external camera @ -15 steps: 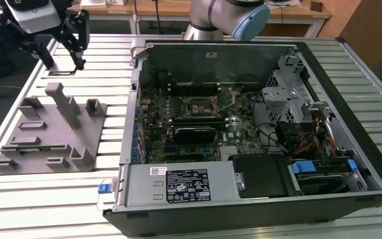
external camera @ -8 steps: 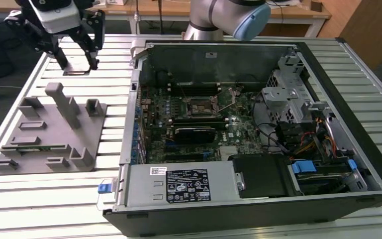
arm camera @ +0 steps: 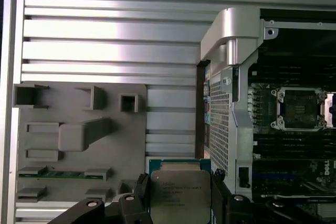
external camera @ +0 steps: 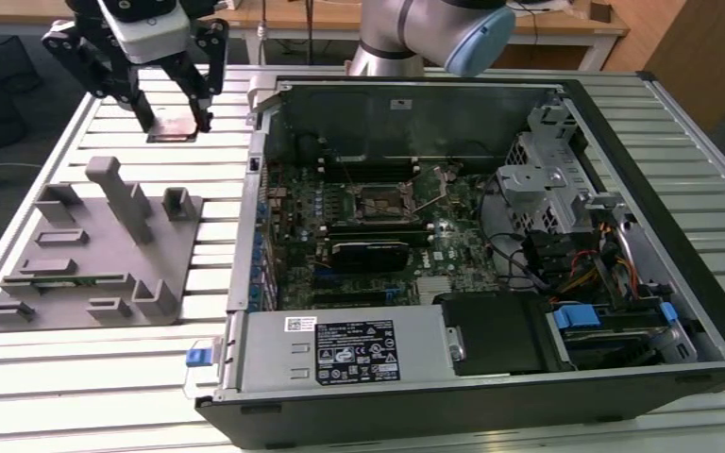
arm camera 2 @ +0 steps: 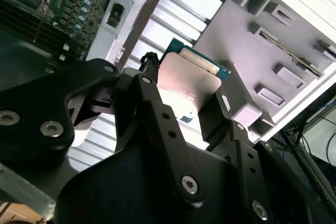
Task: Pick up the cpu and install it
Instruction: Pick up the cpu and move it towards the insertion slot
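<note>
The cpu [external camera: 171, 125], a small flat square chip with a shiny metal top and a thin green rim, is gripped by two opposite edges in the tool [external camera: 174, 115]. The tool's black fingers [arm camera 2: 152, 85] are closed narrowly on the chip, with its metal top turned toward the cameras in both wrist views. In the exterior view, chip and tool are seen over the slatted metal desk [external camera: 35, 377], apparently raised clear of it. They hang beyond the grey fixture block [external camera: 98, 245] and toward that view's left of the open computer case [external camera: 463, 87].

In the first wrist view, the cpu [arm camera: 180, 187] is shown above bare desk slats, between the grey fixture block [arm camera: 79, 129] and the case wall [arm camera: 231, 51]. The black square socket [arm camera: 299, 108] is seen well apart from it, inside the case on the motherboard [external camera: 337, 236]. The socket [external camera: 379, 200] looks open, and no chip is seated in it.

The pick-up is judged done and the carrying step in hand; installation is not yet begun. For seating, the chip has to be brought over the case wall, kept level and squared to the socket frame. Its correct corner orientation cannot be told from these views.
</note>
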